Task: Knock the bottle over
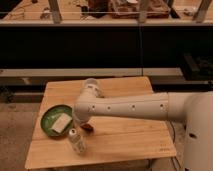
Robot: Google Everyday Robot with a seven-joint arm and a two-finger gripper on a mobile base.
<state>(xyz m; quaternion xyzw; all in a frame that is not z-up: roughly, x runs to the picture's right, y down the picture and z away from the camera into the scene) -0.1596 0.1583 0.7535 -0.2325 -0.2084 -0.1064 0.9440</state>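
Observation:
The small pale bottle (pixel 76 141) with a light round cap stands upright near the front left of the wooden table (pixel 125 137). My white arm (pixel 135 106) reaches in from the right across the table. The gripper (pixel 84 125) hangs below the arm's end, just behind and to the right of the bottle, close to it but apart from it. The arm's bulk mostly hides the gripper.
A green bowl (pixel 51 116) holding a pale flat item (pixel 62 123) sits left of the gripper. A white cup (pixel 92 85) stands behind the arm near the table's back. A dark shelf and rail run behind the table.

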